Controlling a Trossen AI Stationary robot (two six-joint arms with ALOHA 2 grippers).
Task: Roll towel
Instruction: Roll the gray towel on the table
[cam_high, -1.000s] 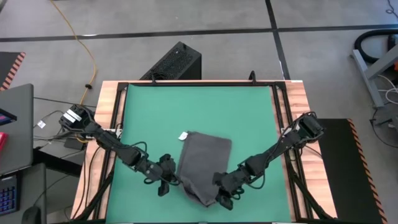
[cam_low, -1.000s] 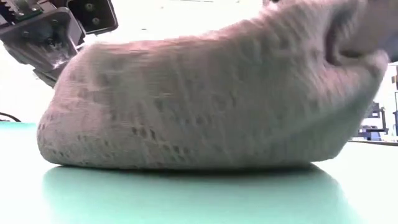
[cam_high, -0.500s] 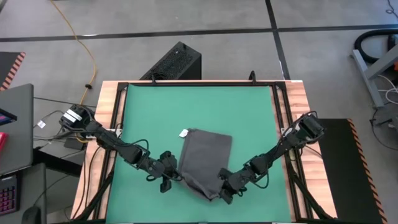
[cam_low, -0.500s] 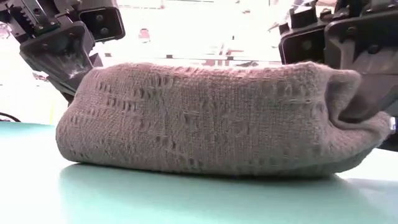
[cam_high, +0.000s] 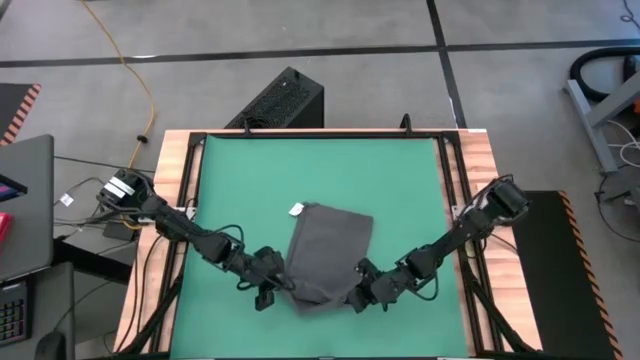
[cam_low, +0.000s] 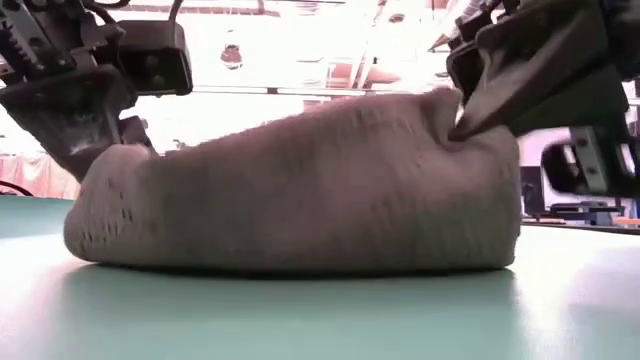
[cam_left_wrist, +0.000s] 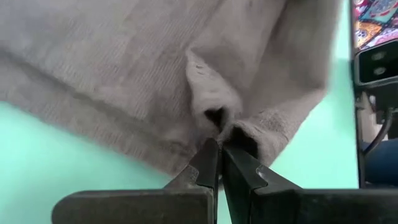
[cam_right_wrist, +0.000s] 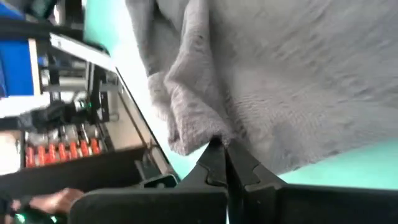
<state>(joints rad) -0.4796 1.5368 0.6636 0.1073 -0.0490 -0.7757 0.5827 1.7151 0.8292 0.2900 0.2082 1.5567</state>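
Observation:
The dark grey towel (cam_high: 330, 250) lies on the green mat (cam_high: 400, 190), with its white tag (cam_high: 296, 210) at the far left corner. Its near edge is turned up into a thick hump (cam_low: 300, 190) whose underside rests on the mat. My left gripper (cam_high: 283, 287) is shut on the near left end of that hump. My right gripper (cam_high: 357, 292) is shut on the near right end. In the low view, the left gripper (cam_low: 118, 148) and the right gripper (cam_low: 462, 125) stand at the hump's two ends. My left gripper pinches a bunched fold at the towel's near left corner (cam_left_wrist: 231, 127) between its two fingertips, slanting down from the table's left. The cloth puckers at the tips; the hump rests on the mat. My right gripper pinches a fold of several layers at the towel's near right corner (cam_right_wrist: 208, 134), slanting down from the table's right. That end (cam_low: 440, 120) is raised above the rest of the hump.
The mat lies in a black frame on a wooden table (cam_high: 480, 200), and green surface shows on all sides of the towel. A black box (cam_high: 280, 100) stands on the floor beyond the far edge. A laptop (cam_high: 25, 200) lies to the left of the table.
My right gripper has rolled about its own line and gone toward the far edge, carrying the towel's near right corner. The towel's near end, which reached out toward the near edge, has been drawn in and turned over into a hump. The far part and the tag have slid a little toward the far edge.

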